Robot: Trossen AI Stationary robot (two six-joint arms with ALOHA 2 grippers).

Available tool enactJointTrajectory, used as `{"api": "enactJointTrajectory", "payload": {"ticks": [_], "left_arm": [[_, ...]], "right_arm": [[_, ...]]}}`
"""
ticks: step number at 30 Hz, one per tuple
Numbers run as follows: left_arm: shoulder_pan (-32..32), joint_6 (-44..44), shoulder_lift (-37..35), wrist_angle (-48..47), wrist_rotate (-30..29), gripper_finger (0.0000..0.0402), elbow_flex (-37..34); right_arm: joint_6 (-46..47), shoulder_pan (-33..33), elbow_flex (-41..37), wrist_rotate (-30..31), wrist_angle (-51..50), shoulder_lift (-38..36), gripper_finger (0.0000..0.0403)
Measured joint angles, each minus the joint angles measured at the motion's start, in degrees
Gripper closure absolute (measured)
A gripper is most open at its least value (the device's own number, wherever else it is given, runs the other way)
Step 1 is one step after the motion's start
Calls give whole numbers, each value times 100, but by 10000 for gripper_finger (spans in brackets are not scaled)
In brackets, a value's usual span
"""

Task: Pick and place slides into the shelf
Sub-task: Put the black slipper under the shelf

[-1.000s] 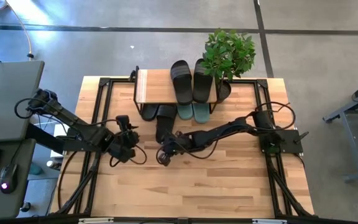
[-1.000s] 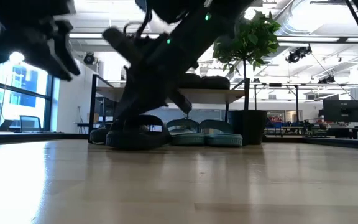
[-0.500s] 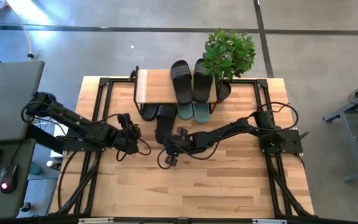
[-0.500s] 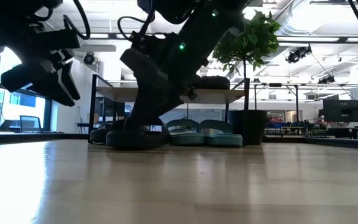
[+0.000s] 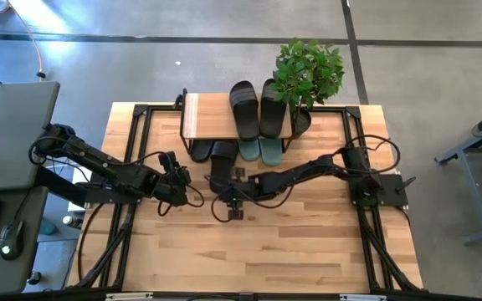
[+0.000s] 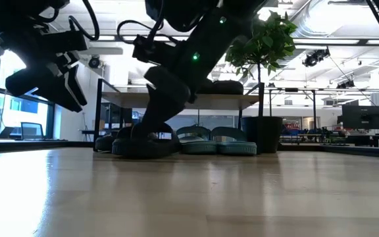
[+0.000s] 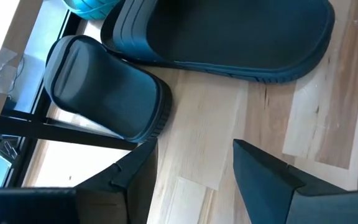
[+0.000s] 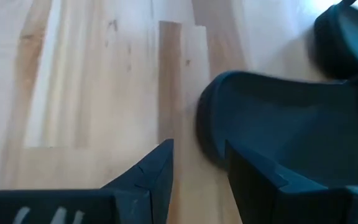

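Observation:
The shelf [image 5: 212, 117] stands at the table's far side, with a black pair of slides [image 5: 244, 109] on its top. Beneath it lie a green pair [image 5: 259, 150] and a black slide [image 5: 201, 150]. Another black slide [image 5: 223, 163] lies half under the shelf, its heel toward the near edge. My right gripper [image 5: 231, 206] is open at that heel [image 8: 272, 137], which one finger overlaps in the right wrist view. My left gripper [image 5: 176, 180] hangs open above the table, left of the two black slides [image 7: 222, 31] [image 7: 104, 87]. My right gripper stands open at the heel end [image 8: 216, 134] of the black slide, which lies flat on the table. One finger [image 8: 253, 180] overlaps the heel in the wrist view; I cannot tell whether it touches.
A potted plant [image 5: 306, 71] stands at the shelf's right end. The shelf's black leg bar [image 7: 55, 130] crosses in front of the left black slide. Bare tabletop [image 5: 258, 251] stretches toward the near edge.
My left gripper has come lower. My right gripper has shifted slightly toward the table's right edge beside the slide's heel.

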Motion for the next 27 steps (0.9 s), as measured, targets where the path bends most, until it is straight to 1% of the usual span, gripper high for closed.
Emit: {"api": "enactJointTrajectory", "payload": {"ticks": [4,7,11,17,25,27], "left_arm": [[0,0,0,0,-1,208,0],[0,0,0,-13,-1,208,0],[0,0,0,-26,-8,208,0],[0,2,0,-33,-17,208,0],[0,100,-2,-26,-25,208,-7],[0,99,-2,-26,-25,208,-7]], "right_arm": [[-372,-61,0,125,90,0,267],[-420,-139,0,120,90,0,267],[-487,-210,0,-205,118,5,267],[-491,-204,2,-311,277,159,267],[-467,-204,2,-261,397,379,267],[-459,-204,3,-111,396,385,267]]}}
